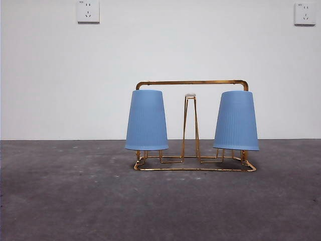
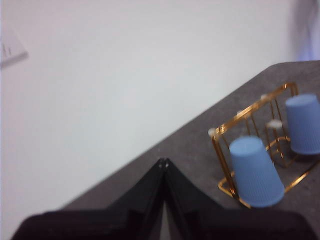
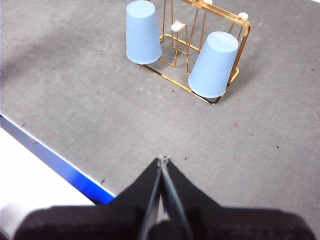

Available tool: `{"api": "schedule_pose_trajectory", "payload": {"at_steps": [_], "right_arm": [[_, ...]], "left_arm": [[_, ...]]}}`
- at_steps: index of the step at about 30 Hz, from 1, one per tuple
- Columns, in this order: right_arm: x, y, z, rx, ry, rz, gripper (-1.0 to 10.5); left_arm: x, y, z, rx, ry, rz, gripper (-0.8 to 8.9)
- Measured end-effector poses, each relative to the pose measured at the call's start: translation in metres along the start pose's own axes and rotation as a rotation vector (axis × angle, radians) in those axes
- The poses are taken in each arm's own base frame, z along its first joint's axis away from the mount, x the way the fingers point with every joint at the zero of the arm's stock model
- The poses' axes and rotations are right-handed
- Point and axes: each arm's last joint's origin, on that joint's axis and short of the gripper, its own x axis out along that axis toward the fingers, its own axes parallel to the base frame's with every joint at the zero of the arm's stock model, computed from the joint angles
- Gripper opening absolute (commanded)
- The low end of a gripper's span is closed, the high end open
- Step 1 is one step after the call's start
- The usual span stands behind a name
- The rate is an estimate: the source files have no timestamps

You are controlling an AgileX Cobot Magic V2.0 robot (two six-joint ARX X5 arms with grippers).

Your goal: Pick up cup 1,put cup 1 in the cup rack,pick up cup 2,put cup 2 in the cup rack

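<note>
The gold wire cup rack (image 1: 193, 83) stands on the grey table in the middle of the front view. Two blue ribbed cups hang upside down on its pegs: one cup (image 1: 146, 120) at the left end, the other cup (image 1: 236, 121) at the right end. A bare peg with a pale tip (image 1: 190, 95) rises between them. The left wrist view shows the rack (image 2: 252, 106) with both cups (image 2: 255, 171) (image 2: 304, 123). The right wrist view shows the rack (image 3: 240, 20) and cups (image 3: 142, 32) (image 3: 214, 64) too. My left gripper (image 2: 163, 161) and right gripper (image 3: 163, 159) are shut, empty, well away from the rack.
Grey table surface (image 1: 75, 201) stretches in front of and around the rack. A white wall with two sockets (image 1: 88, 11) (image 1: 305, 13) stands behind. The table's blue-trimmed edge (image 3: 60, 162) shows in the right wrist view.
</note>
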Motion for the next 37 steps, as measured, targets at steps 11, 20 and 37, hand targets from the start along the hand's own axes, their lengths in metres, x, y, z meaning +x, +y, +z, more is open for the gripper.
{"api": "schedule_pose_trajectory", "payload": {"at_steps": [11,20,37], "right_arm": [[0.000,0.000,0.000,0.000,0.000,0.000,0.0],[0.000,0.000,0.000,0.000,0.000,0.000,0.0],[0.000,0.000,0.000,0.000,0.001,-0.004,0.0]], "left_arm": [[-0.005,-0.037,-0.109,-0.153,0.115,0.167,-0.04],[-0.002,-0.046,-0.141,-0.237,0.197,0.202,-0.04],[0.001,-0.050,-0.157,-0.362,0.215,0.232,-0.03]]}}
